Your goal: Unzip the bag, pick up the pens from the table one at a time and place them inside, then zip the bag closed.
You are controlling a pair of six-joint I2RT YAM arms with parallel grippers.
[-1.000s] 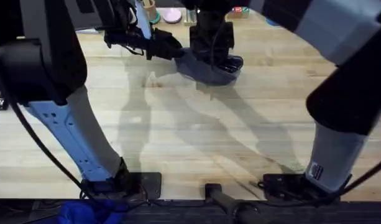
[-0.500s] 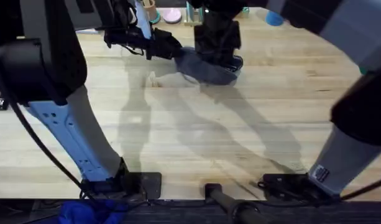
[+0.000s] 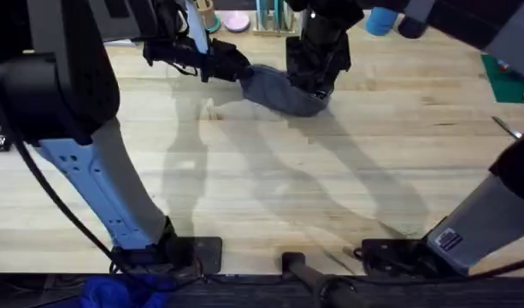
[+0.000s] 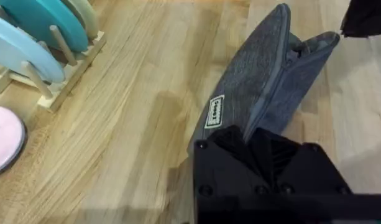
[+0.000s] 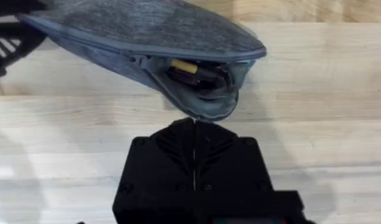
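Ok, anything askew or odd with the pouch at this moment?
Nothing damaged or spilled. The bag gapes at the end nearest the right pincer, with dark pens showing inside. The left pincer clamps its other end, so it is held a bit tilted above the table.

The only lettering in view is on a small pale label (image 4: 215,112) sewn to the side of the bag (image 4: 252,87), seen from the left wrist. It carries a short line of dark characters inside a thin border, too small to make out. No other text, brand or number can be read.
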